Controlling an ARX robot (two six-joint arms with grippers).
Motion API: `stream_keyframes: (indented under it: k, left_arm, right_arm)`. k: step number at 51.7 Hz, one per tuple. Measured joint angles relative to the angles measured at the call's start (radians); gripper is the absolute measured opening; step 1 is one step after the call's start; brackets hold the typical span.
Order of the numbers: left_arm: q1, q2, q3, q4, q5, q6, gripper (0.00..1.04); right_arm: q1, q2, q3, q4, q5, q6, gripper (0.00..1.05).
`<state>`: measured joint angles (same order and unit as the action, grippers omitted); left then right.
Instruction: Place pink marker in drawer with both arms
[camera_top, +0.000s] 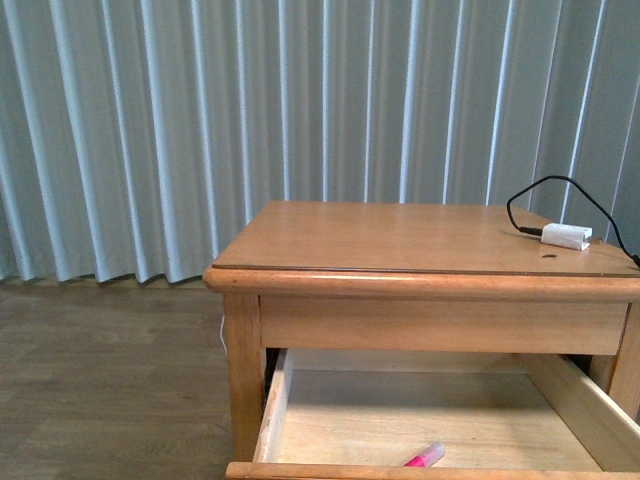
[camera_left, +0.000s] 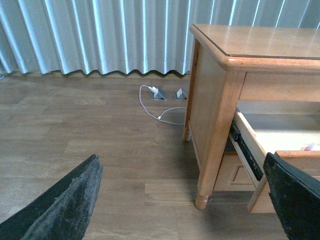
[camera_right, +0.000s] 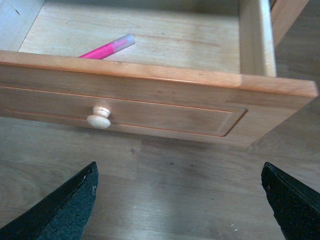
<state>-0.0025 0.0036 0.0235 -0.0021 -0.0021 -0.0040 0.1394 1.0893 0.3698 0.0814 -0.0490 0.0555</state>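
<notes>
The pink marker (camera_right: 106, 50) lies on the floor of the pulled-out drawer (camera_right: 150, 105), close behind its front panel; it also shows as a pink tip (camera_top: 425, 457) in the front view and a sliver (camera_left: 310, 147) in the left wrist view. The drawer (camera_top: 440, 415) stands wide open under the nightstand top. My right gripper (camera_right: 182, 200) is open, hanging over the floor in front of the drawer's round knob (camera_right: 98, 118), holding nothing. My left gripper (camera_left: 185, 200) is open beside the nightstand's front leg (camera_left: 215, 145), empty. Neither arm shows in the front view.
A white adapter (camera_top: 566, 236) with a black cable (camera_top: 545, 195) lies on the nightstand top (camera_top: 400, 240) at its right edge. A white cord (camera_left: 160, 112) and floor sockets (camera_left: 170, 94) sit by the curtain (camera_top: 300, 110). Wood floor (camera_left: 90, 130) stretches left of the nightstand.
</notes>
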Motion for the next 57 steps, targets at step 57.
stream_keyframes:
  k: [57]
  left_arm:
    - [0.0, 0.0, 0.0, 0.0, 0.0, 0.0, 0.98]
  right_arm:
    - [0.137, 0.976, 0.511, 0.681, 0.221, 0.021, 0.96]
